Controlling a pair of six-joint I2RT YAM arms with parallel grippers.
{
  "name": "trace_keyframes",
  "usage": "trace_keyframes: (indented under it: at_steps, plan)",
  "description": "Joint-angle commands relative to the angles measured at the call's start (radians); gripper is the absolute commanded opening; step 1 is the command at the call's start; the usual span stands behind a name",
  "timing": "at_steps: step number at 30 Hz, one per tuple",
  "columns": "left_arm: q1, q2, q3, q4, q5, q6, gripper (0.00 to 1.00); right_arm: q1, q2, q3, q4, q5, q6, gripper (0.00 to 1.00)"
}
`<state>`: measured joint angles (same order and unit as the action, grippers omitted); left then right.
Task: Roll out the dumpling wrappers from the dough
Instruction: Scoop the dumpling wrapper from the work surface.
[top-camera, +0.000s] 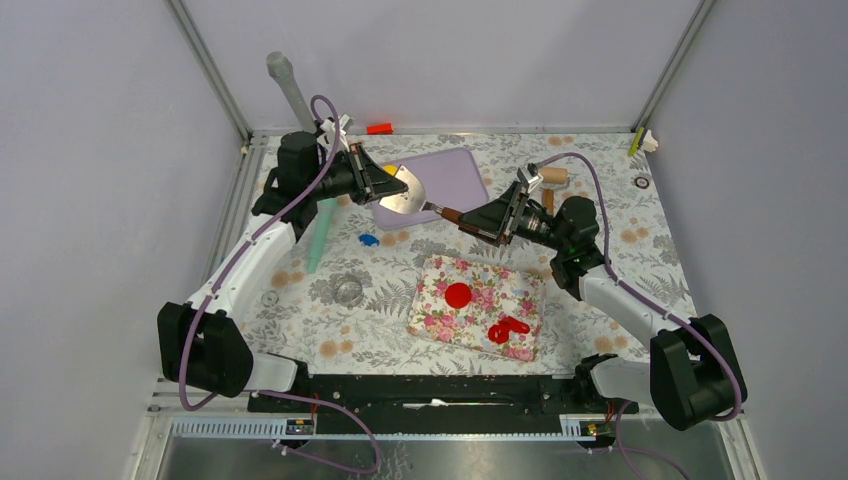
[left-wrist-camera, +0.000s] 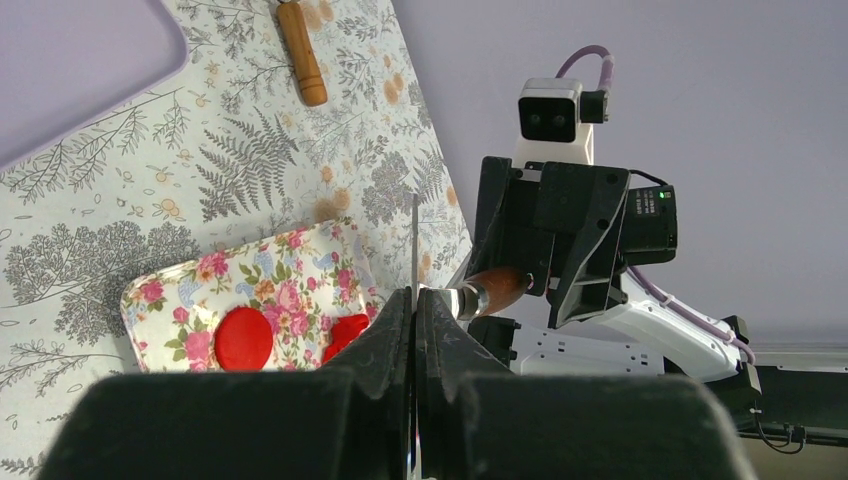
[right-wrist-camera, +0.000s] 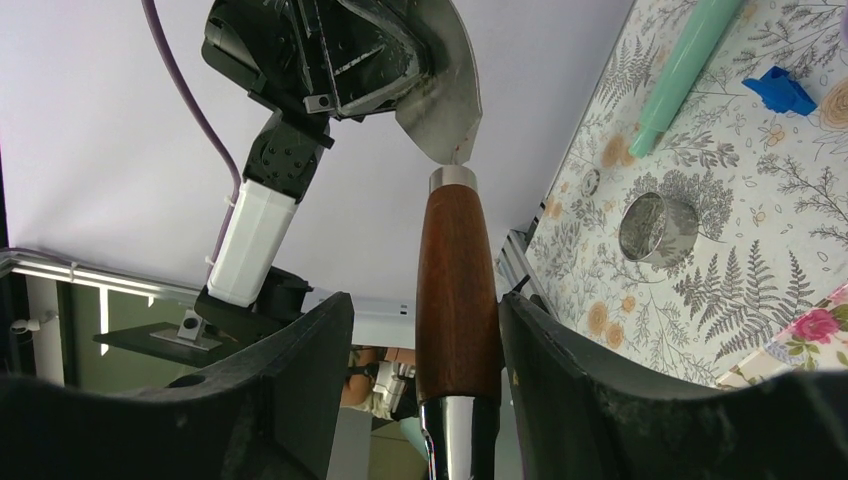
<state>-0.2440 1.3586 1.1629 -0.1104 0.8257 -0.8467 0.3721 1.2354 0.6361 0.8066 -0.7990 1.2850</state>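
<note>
Top external: left pincer (top-camera: 391, 185) pinches spatula (top-camera: 412, 196) above purple board (top-camera: 457, 170); right pincer (top-camera: 478, 219) spread around handle (top-camera: 451, 213).

Walls (top-camera: 90, 150) stood plain lilac-grey at 9, 12 and 3 o'clock | aluminium posts (top-camera: 208, 70) rose at 11 and 1 | table (top-camera: 330, 340) wore fern-print cloth.

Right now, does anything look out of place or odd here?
The metal scraper hangs in mid-air between the arms, its blade pinched by the left fingers and its wooden handle loose between the open right fingers. That looks odd for a rolling task.
</note>
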Motion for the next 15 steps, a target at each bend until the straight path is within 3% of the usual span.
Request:
trace_keyframes:
  at_steps: [1, 15]
  plan:
    - [0.002, -0.011, 0.037, 0.087, 0.015, -0.02, 0.0, 0.008, -0.012, -0.002, 0.079, -0.031, 0.007, 0.63]
    - [0.002, -0.004, 0.027, 0.065, 0.022, 0.003, 0.0, 0.014, -0.003, 0.026, 0.074, -0.022, -0.004, 0.6]
